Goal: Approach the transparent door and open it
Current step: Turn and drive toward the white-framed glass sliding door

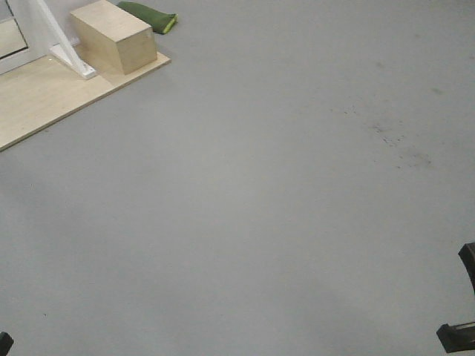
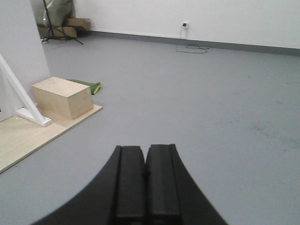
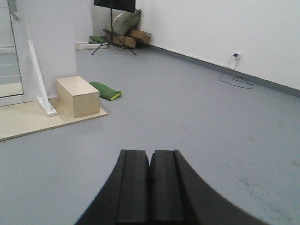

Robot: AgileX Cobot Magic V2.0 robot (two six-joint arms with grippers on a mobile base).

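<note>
A strip of the transparent door (image 3: 9, 70) shows at the far left of the right wrist view: clear glass in a white frame with thin white horizontal bars, standing on a raised wooden platform (image 3: 28, 119). Its lower corner (image 1: 11, 33) also appears in the front view. A grey handle can be made out on its frame in the right wrist view. Both grippers hang over bare grey floor, well short of the door. My left gripper (image 2: 145, 147) is shut with nothing between its fingers. My right gripper (image 3: 150, 152) is shut and empty as well.
A pale wooden box (image 1: 115, 37) sits on the platform's corner beside a white diagonal brace (image 1: 63, 41). A green bag (image 1: 152, 16) lies behind the box. A tripod and cardboard boxes (image 3: 117, 33) stand by the far wall. A cable (image 3: 236, 79) trails from a wall socket.
</note>
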